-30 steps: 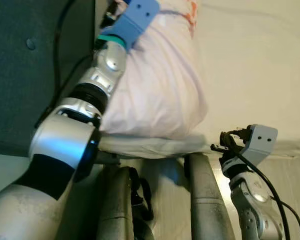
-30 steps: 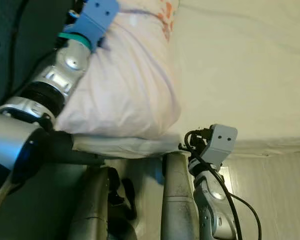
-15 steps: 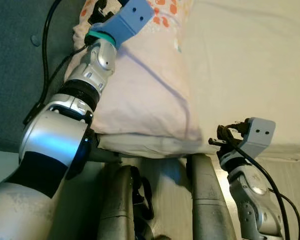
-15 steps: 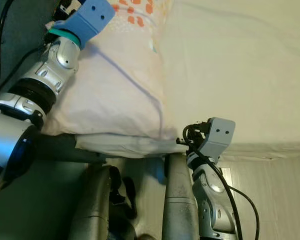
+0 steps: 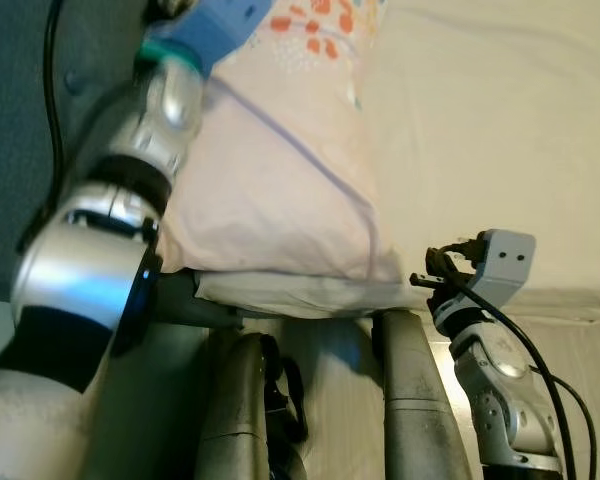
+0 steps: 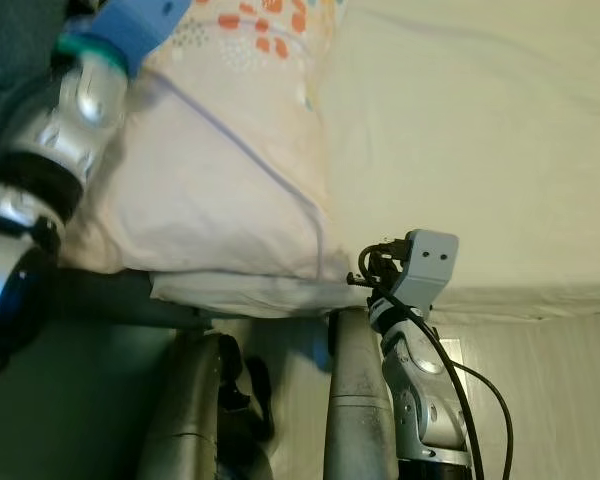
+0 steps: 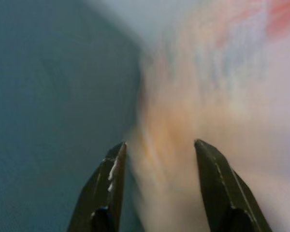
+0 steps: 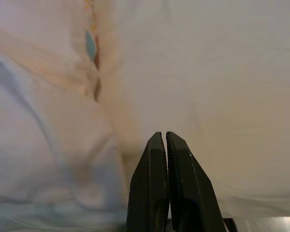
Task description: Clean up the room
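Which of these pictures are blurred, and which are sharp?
Left wrist view: the pillow is smeared by motion blur, though the open left pincer stays crisp. Right wrist view: sharp, with the right pincer shut. Left eye view: the left arm is blurred; the bed sheet is clear.

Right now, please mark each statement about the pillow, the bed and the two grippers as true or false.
1. The right gripper is shut. True.
2. The left gripper is shut. False: its fingers stand apart.
3. The pillow lies on the floor. False: it lies on the bed.
4. The pillow carries an orange pattern. True.
5. The right gripper holds the pillow. False: its fingers are closed on nothing.
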Robot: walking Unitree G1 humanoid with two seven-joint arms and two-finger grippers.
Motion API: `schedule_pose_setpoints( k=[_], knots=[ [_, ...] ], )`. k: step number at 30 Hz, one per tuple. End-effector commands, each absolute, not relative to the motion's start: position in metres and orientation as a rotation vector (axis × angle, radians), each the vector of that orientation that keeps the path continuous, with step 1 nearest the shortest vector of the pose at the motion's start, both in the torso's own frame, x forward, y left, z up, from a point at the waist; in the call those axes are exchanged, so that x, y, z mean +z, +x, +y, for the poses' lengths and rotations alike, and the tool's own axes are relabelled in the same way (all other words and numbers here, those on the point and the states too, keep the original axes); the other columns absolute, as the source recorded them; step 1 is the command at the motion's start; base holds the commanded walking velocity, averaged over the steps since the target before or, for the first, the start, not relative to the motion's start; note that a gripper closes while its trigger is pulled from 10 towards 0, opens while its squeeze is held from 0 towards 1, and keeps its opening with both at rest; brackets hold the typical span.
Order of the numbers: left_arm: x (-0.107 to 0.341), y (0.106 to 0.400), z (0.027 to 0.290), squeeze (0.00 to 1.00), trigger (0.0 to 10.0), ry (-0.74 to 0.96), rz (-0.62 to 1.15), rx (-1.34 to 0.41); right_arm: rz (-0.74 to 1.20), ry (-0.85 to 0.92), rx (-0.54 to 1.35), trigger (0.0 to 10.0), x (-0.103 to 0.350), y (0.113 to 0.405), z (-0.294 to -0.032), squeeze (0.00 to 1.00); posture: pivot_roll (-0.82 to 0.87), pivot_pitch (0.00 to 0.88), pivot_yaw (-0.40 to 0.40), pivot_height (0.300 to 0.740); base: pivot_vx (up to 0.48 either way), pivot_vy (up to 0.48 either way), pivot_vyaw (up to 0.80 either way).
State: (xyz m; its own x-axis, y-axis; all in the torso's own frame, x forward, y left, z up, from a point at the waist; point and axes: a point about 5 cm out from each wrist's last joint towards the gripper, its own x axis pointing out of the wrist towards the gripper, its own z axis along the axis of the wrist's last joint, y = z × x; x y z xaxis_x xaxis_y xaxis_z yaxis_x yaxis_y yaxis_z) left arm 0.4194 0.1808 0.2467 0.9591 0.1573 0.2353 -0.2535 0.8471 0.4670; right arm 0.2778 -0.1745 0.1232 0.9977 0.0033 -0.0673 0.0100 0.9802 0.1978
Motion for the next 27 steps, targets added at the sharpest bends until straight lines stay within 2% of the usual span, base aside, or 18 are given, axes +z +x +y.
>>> schedule_pose_setpoints(
  k=[1, 3, 4, 5, 6, 7, 8, 9, 11, 12, 14, 18, 20, 22, 23, 24, 25, 27],
  knots=[
    [0.211, 0.411, 0.208, 0.00, 10.0, 0.346, -0.049, 0.268, 0.123, 0.196, -0.017, 10.0, 0.110, 0.273, -0.178, 0.00, -0.38, 0.279, 0.251, 0.630, 0.000, 0.000, 0.00],
    [0.177, 0.398, 0.229, 0.00, 10.0, 0.114, 0.030, 0.322, 0.117, 0.142, -0.030, 10.0, 0.111, 0.276, -0.187, 0.00, -0.37, 0.263, 0.242, 0.630, 0.000, 0.000, 0.00],
    [0.177, 0.398, 0.229, 0.00, 10.0, 0.114, 0.030, 0.322, 0.117, 0.142, -0.030, 10.0, 0.111, 0.276, -0.187, 0.00, -0.37, 0.263, 0.242, 0.630, 0.000, 0.000, 0.00],
    [0.166, 0.392, 0.233, 0.00, 10.0, -0.012, 0.038, 0.332, 0.104, 0.097, -0.032, 10.0, 0.114, 0.279, -0.192, 0.00, -0.37, 0.252, 0.237, 0.630, 0.000, 0.000, 0.00],
    [0.153, 0.387, 0.232, 0.00, 10.0, -0.193, 0.049, 0.321, 0.085, 0.072, -0.034, 10.0, 0.118, 0.284, -0.196, 0.00, -0.35, 0.237, 0.223, 0.630, 0.000, 0.000, 0.00],
    [0.153, 0.387, 0.232, 0.00, 10.0, -0.193, 0.049, 0.321, 0.085, 0.072, -0.034, 10.0, 0.118, 0.284, -0.196, 0.00, -0.35, 0.237, 0.223, 0.630, 0.000, 0.000, 0.00],
    [0.145, 0.383, 0.231, 0.00, 10.0, -0.341, 0.050, 0.308, 0.070, 0.058, -0.034, 10.0, 0.122, 0.288, -0.199, 0.00, -0.35, 0.233, 0.221, 0.630, 0.000, 0.000, 0.00],
    [0.145, 0.383, 0.231, 0.00, 10.0, -0.341, 0.050, 0.308, 0.070, 0.058, -0.034, 10.0, 0.122, 0.288, -0.199, 0.00, -0.35, 0.233, 0.221, 0.630, 0.000, 0.000, 0.00],
    [0.126, 0.367, 0.222, 0.00, 10.0, -0.665, 0.020, 0.280, 0.042, -0.004, -0.001, 10.0, 0.130, 0.298, -0.199, 0.00, -0.33, 0.214, 0.205, 0.630, 0.000, 0.000, 0.00],
    [0.126, 0.367, 0.222, 0.00, 10.0, -0.665, 0.020, 0.280, 0.042, -0.004, -0.001, 10.0, 0.130, 0.298, -0.199, 0.00, -0.33, 0.214, 0.205, 0.630, 0.000, 0.000, 0.00],
    [0.120, 0.344, 0.215, 0.00, 10.0, -0.974, -0.078, 0.253, 0.031, -0.031, 0.031, 10.0, 0.134, 0.306, -0.194, 0.00, -0.32, 0.199, 0.192, 0.630, 0.000, 0.000, 0.00],
    [0.126, 0.327, 0.214, 0.00, 10.0, -1.103, -0.165, 0.185, 0.035, -0.033, 0.044, 10.0, 0.133, 0.309, -0.191, 0.00, -0.30, 0.191, 0.184, 0.630, 0.000, 0.000, 0.00],
    [0.126, 0.327, 0.214, 0.00, 10.0, -1.103, -0.165, 0.185, 0.035, -0.033, 0.044, 10.0, 0.133, 0.309, -0.191, 0.00, -0.30, 0.191, 0.184, 0.630, 0.000, 0.000, 0.00],
    [0.124, 0.318, 0.218, 0.00, 10.0, -1.057, -0.167, 0.173, 0.039, -0.034, 0.052, 10.0, 0.132, 0.310, -0.190, 0.00, -0.29, 0.186, 0.182, 0.630, 0.000, 0.000, 0.00],
    [0.116, 0.304, 0.236, 0.00, 10.0, -0.945, -0.169, 0.219, 0.041, -0.032, 0.059, 10.0, 0.131, 0.312, -0.189, 0.00, -0.28, 0.180, 0.177, 0.630, 0.000, 0.000, 0.00],
    [0.116, 0.304, 0.236, 0.00, 10.0, -0.945, -0.169, 0.219, 0.041, -0.032, 0.059, 10.0, 0.131, 0.312, -0.189, 0.00, -0.28, 0.180, 0.177, 0.630, 0.000, 0.000, 0.00],
    [0.111, 0.293, 0.250, 0.00, 10.0, -0.834, -0.166, 0.258, 0.043, -0.030, 0.064, 10.0, 0.131, 0.313, -0.189, 0.00, -0.27, 0.180, 0.176, 0.630, 0.000, 0.000, 0.00],
    [0.114, 0.284, 0.261, 0.00, 10.0, -0.782, -0.189, 0.271, 0.041, -0.028, 0.070, 10.0, 0.130, 0.314, -0.189, 0.00, -0.26, 0.179, 0.171, 0.630, 0.000, 0.000, 0.00]
  ],
)
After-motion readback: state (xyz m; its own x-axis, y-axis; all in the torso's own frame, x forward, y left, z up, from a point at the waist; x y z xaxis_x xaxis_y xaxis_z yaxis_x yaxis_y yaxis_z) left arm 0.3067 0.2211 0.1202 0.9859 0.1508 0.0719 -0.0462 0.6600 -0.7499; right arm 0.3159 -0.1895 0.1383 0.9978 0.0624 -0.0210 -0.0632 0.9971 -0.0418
